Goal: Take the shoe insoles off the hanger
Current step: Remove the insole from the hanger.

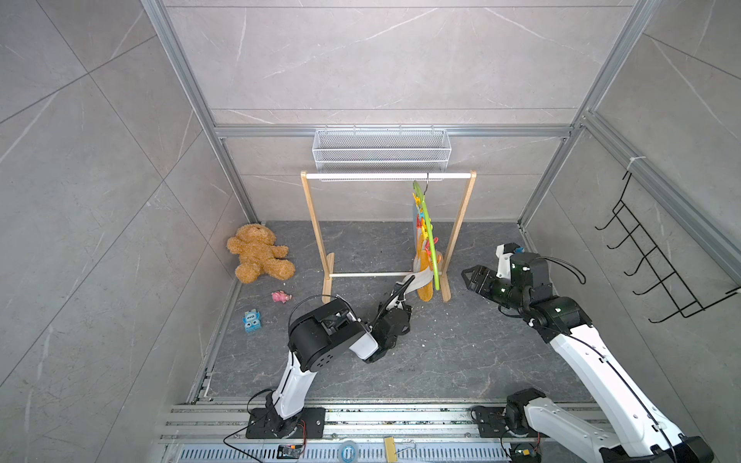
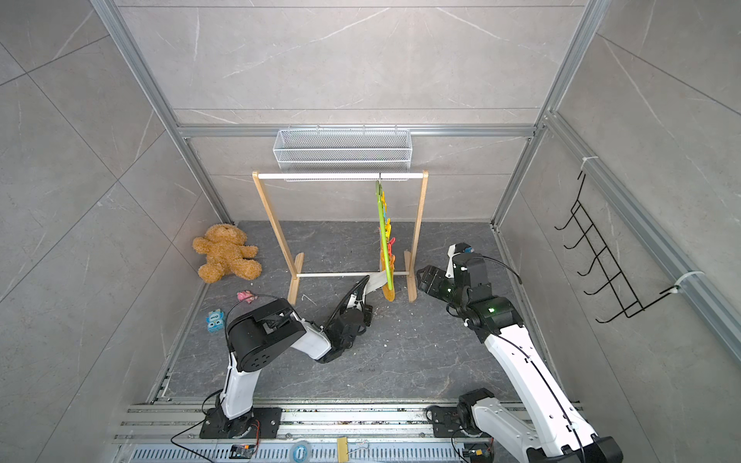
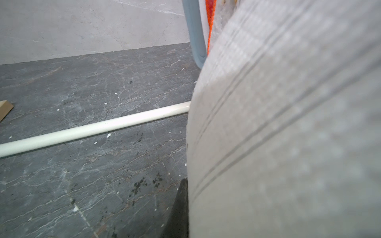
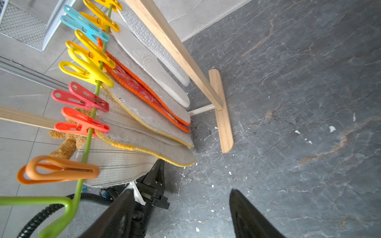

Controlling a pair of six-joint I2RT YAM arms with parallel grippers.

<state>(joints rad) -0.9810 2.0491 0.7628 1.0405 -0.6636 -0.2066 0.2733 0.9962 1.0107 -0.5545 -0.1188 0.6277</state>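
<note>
Under lime-green hanger (image 2: 385, 244): striped grey insole (image 4: 119, 162) bent sideways.

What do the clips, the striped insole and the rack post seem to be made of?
The clips look like moulded plastic: smooth, glossy, in bright colours. The striped insole is likely woven fabric: matte, with a fine weave and thin dark stitched lines. The rack post is light wood with visible grain, probably unpainted.
</note>
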